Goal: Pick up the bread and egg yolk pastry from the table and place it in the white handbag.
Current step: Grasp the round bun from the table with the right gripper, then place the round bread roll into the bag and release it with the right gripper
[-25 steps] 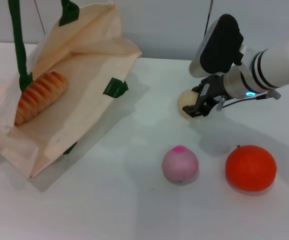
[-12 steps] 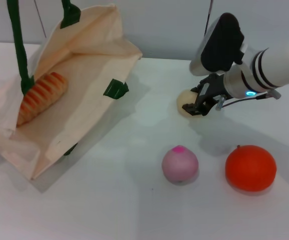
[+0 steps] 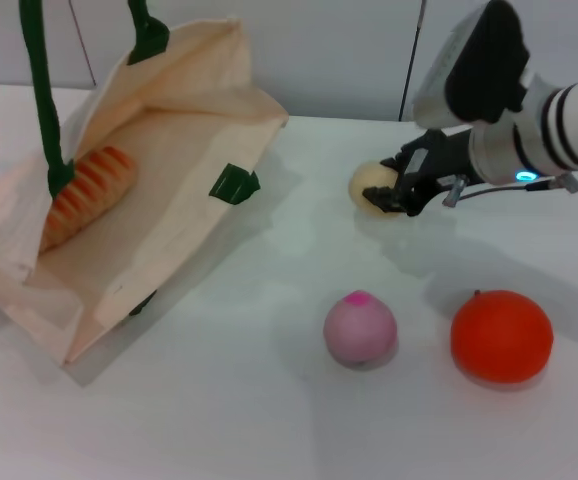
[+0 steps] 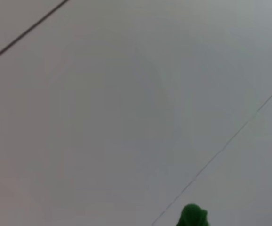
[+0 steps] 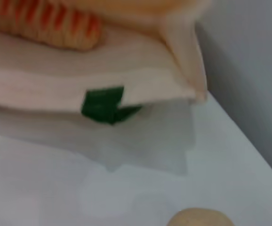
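White table (image 3: 269, 400), right end effector (image 3: 397, 192) clamping egg yolk pastry (image 3: 369, 186), bread (image 5: 46, 23) inside white handbag (image 3: 169, 200)

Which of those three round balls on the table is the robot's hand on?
The pale cream egg yolk pastry, farthest back. The right tool is closing around it; the pink ball and orange ball sit apart, nearer the front.

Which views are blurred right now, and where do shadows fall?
Head view: sharp; soft shadows lie on the table beside the pastry, being gripped by the right gripper, and beside the handbag. Right wrist view: bread blurred. Left wrist view: mostly grey.
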### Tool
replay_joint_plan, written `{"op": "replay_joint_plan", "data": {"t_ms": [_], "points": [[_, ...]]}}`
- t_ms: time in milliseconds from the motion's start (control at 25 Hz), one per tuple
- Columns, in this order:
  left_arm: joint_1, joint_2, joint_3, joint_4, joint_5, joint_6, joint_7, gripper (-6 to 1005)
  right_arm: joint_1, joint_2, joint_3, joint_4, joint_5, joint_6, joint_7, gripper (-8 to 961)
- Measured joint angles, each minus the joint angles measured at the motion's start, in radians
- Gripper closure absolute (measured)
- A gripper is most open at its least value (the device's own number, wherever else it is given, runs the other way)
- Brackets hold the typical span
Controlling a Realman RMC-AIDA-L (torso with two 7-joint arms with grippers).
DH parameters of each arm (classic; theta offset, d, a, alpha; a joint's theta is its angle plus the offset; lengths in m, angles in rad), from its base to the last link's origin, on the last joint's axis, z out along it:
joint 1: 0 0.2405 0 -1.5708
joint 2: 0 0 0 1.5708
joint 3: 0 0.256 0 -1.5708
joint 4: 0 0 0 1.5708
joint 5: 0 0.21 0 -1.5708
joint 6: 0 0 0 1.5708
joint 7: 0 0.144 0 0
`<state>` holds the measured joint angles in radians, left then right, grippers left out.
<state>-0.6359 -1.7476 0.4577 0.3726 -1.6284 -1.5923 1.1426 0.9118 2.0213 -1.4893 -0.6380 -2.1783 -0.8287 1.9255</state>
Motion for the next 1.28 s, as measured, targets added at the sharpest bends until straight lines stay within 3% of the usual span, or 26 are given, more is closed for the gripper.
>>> {"op": "replay_joint_plan", "data": {"t_ms": [160,440,880,1280], "points": [[-0.022,0.0,0.001,-0.011,0.031,-0.001,0.002,870,-0.103,0.001,0.009,-0.226,-0.002,-0.109,-0.004,528],[-0.07,-0.01,0.001,-0.025,0.086,-0.045,0.002,870,-0.147,0.009,-0.048,-0.399,0.015,-0.2,-0.006,541],[-0.119,-0.05,0.001,-0.026,0.112,-0.148,-0.008,871,-0.054,0.014,-0.253,-0.412,0.09,-0.116,0.019,561],[-0.125,-0.064,-0.014,-0.026,0.082,-0.303,-0.03,869,-0.015,0.014,-0.373,-0.304,0.066,0.174,0.141,569]]}}
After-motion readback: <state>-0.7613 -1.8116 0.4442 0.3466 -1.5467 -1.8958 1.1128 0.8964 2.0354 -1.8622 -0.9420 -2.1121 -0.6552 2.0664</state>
